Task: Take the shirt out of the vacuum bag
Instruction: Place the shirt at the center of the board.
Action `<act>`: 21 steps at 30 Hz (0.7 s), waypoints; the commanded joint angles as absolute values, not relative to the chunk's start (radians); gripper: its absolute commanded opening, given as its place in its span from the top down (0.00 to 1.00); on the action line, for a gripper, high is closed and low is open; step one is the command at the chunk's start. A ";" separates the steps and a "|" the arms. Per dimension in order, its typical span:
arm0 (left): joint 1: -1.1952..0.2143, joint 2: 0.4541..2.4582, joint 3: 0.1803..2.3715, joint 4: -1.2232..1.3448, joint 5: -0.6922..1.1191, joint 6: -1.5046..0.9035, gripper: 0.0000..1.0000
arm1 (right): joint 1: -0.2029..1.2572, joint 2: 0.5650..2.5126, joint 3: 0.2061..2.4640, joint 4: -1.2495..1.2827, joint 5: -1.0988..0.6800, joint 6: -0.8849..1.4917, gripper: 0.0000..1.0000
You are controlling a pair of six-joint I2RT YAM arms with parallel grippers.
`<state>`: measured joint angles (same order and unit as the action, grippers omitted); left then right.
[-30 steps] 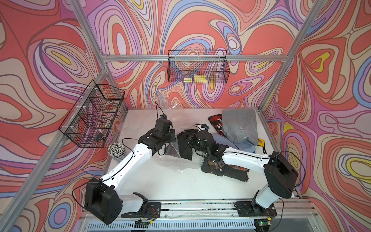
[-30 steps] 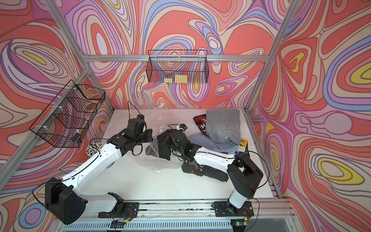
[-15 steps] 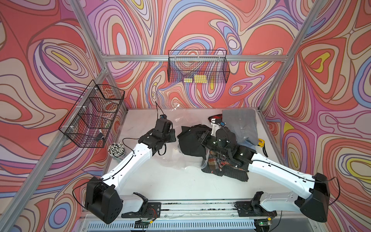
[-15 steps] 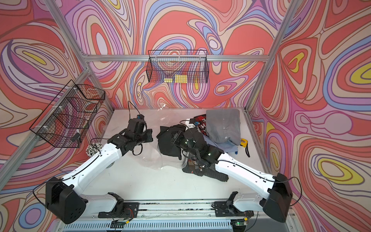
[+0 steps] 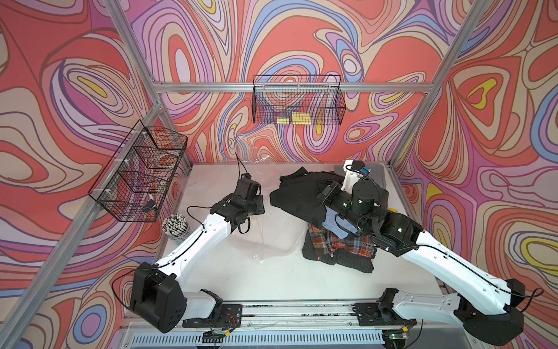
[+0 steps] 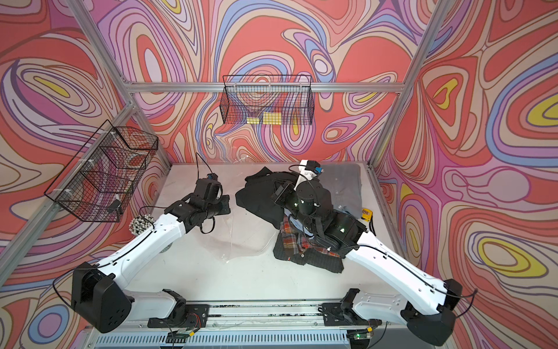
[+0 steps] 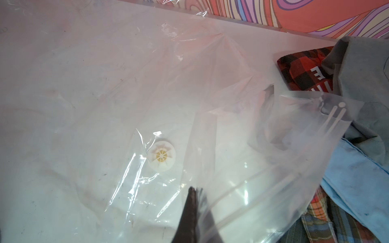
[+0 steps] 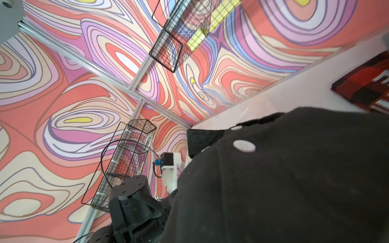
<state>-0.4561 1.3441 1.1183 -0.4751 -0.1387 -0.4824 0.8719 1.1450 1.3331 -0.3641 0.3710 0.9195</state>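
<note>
Black fabric is bunching where the right gripper (image 5: 321, 185) is clamping shut on the shirt (image 5: 297, 196), already outside the vacuum bag (image 5: 271, 238) lying slack mid-table. The left gripper (image 7: 194, 202) is pinching the plastic closed. Setting the shirt on the clothes pile (image 5: 338, 244) is looking wisest.

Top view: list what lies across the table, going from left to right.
From the left: cup of white-tipped sticks → vacuum bag → black shirt → small yellow object by the right edge. The plaid clothes overlap the shirt's span, so they are left out.
</note>
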 commanded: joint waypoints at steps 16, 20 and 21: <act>-0.449 1.347 1.146 -0.491 -0.153 -0.479 1.00 | 0.206 1.306 1.506 -0.365 0.082 0.804 1.00; -0.447 1.347 1.148 -0.491 -0.156 -0.477 1.00 | 0.134 1.393 1.534 -0.295 0.020 0.811 1.00; -0.447 1.346 1.148 -0.491 -0.158 -0.476 1.00 | 0.132 1.399 1.524 -0.272 0.052 0.783 1.00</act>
